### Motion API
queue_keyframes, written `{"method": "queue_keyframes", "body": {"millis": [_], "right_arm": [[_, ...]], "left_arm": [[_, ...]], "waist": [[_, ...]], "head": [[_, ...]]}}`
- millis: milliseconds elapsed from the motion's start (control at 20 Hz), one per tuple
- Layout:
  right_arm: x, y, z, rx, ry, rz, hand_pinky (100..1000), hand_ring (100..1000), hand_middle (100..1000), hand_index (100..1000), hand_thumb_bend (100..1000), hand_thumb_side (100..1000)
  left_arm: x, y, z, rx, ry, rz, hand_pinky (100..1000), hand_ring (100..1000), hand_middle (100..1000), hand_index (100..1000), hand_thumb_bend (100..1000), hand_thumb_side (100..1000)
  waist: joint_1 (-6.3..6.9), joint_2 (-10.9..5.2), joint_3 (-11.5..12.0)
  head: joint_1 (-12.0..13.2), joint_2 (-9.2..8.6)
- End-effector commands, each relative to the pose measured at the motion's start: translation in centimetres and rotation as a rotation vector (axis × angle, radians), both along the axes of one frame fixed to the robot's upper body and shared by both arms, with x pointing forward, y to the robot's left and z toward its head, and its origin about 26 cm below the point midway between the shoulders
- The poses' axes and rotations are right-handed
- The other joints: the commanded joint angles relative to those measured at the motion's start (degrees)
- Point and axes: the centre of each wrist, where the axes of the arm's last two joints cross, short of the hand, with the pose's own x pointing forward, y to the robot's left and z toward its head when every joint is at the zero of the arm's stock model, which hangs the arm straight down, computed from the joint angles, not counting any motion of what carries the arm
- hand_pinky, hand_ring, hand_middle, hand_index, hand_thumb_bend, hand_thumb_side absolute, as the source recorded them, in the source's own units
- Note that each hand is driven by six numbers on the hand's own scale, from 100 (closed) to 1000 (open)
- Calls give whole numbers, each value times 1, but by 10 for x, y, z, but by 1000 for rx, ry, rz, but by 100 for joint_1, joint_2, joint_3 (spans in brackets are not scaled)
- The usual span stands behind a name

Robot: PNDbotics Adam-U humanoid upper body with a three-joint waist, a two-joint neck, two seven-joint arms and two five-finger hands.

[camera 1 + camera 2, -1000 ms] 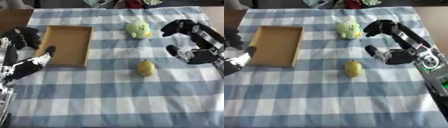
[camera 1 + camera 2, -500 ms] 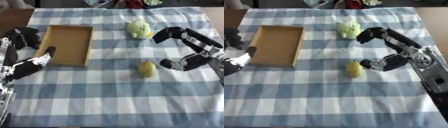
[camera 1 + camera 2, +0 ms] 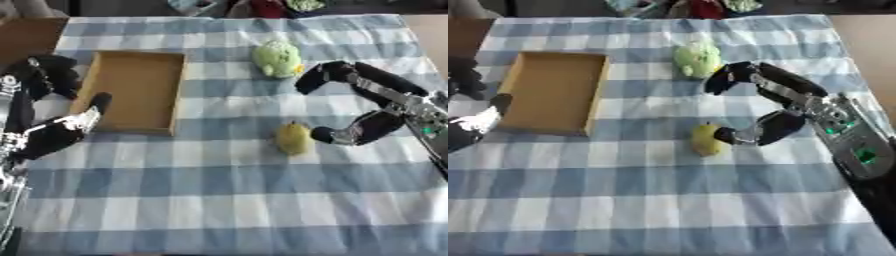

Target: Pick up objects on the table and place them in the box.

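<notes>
Right hand (image 3: 367, 107) spread wide, holding nothing, thumb just beside the yellow pear (image 3: 293, 138) on the table (image 3: 219, 200), so I'm mid-reach and next must close, then carry it left to the box (image 3: 136, 90).

A shallow open brown cardboard box (image 3: 136, 90) lies left; a pale green rounded plush object (image 3: 277, 58) lies far right of it; a yellow-green pear-shaped object (image 3: 293, 138) lies nearer.
</notes>
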Motion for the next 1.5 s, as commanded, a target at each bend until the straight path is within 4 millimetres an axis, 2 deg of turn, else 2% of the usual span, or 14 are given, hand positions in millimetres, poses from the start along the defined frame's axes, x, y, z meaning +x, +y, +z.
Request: {"method": "queue_keyframes", "body": {"millis": [50,950,1500], "right_arm": [[3,-3,7,-42,-18,0,757,728,760,797,445,524],[11,-3,-21,-147,36,6,755,720,735,790,430,533],[14,0,-32,-190,47,21,754,716,722,776,402,500]], "left_arm": [[-1,2,5,12,-17,-4,511,546,522,680,513,100],[-1,2,4,12,-15,-5,512,546,522,680,514,100],[-1,1,4,11,-14,-7,513,545,522,680,516,100]], "waist": [[4,-114,11],[4,-114,16],[4,-112,19]], "head": [[-10,19],[-21,34],[-26,35]]}}
